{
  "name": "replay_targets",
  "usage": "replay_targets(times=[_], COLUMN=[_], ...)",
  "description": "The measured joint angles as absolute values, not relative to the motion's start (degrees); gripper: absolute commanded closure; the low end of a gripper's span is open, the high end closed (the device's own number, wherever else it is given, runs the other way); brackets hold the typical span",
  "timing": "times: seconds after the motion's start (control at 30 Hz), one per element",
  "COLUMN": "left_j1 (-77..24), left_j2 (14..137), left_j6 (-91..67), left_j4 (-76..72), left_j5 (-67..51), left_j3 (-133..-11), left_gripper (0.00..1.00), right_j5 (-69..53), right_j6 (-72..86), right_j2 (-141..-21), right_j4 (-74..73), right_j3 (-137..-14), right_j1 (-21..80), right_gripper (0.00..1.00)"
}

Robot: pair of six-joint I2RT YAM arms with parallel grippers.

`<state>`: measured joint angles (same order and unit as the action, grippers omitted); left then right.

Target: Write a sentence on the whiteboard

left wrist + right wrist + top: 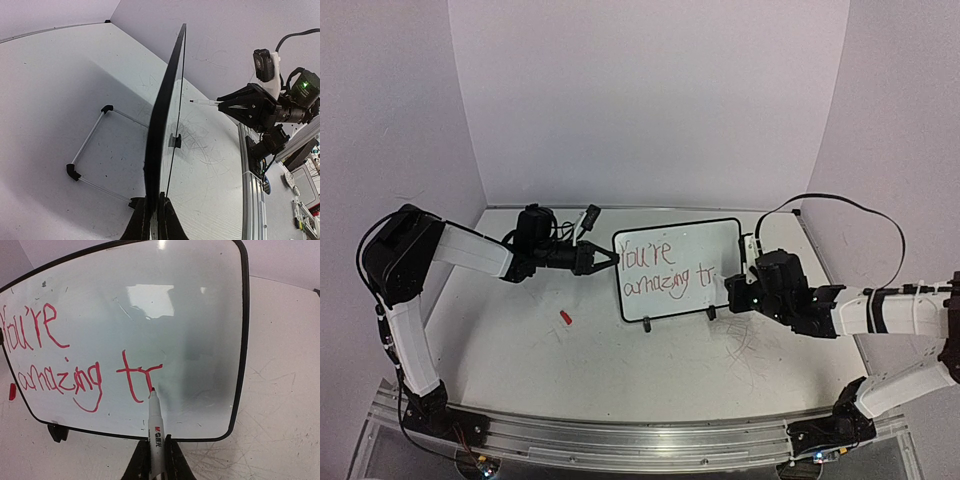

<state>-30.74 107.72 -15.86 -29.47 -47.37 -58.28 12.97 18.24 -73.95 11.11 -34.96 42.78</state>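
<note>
The whiteboard [695,245] stands upright on its two black feet in the middle of the table. It fills the right wrist view [200,315] and shows edge-on in the left wrist view [167,105]. The sentence [660,270] in red reads "You're amazing tr" in two lines, with "tr" [137,377] the last letters. My left gripper [603,260] is shut on the board's left edge [154,210]. My right gripper [738,285] is shut on a white red-tipped marker [155,430], its tip against the board at the foot of the "r".
A red marker cap [565,317] lies on the table left of the board. A wire stand [95,150] lies behind the board. Grey scribble scuffs [745,350] mark the tabletop at front right. The aluminium rail [620,435] runs along the near edge.
</note>
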Motion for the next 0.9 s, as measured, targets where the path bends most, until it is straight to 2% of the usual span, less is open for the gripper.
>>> replay_targets(times=[0.9], left_j1=[-30.7], left_j2=[107.7], left_j6=[-15.8], left_j4=[-29.4], left_j5=[-47.4], left_j3=[-58.3], left_gripper=[1.00], right_j5=[15.9], right_j6=[18.7], right_j2=[-78.4], right_j4=[13.3], right_j3=[-37.3], right_j1=[42.4], right_gripper=[1.00])
